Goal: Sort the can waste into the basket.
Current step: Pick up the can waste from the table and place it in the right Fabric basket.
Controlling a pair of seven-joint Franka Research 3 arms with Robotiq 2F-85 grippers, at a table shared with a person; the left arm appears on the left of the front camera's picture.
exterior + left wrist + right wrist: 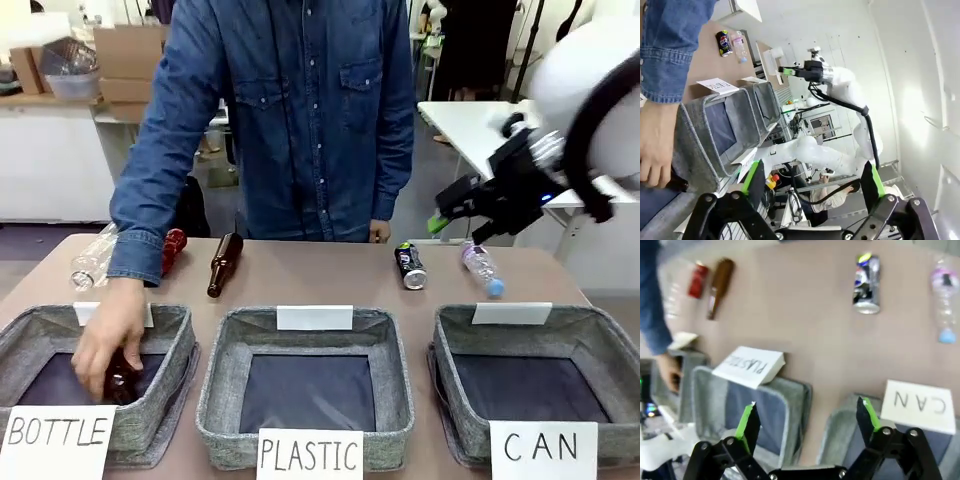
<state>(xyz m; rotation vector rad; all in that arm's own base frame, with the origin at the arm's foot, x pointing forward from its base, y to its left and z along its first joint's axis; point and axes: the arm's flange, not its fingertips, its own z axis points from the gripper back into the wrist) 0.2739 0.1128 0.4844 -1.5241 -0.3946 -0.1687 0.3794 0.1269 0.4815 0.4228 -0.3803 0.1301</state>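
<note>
My right gripper (807, 412) hangs spread and empty, left gripper (812, 175) likewise. Its wrist view shows, blurred, what I take for the red can (698, 279); in front a sleeve (150, 200) half hides it.

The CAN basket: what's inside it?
The CAN basket holds bare dark lining, no cans visible. Its front wall and sign hide the nearest strip of floor. The dark can lies beyond it.

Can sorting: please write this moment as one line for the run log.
right fingers: open, above table | left fingers: open | dark can: on table | red can: on table | CAN basket: no can inside
</note>
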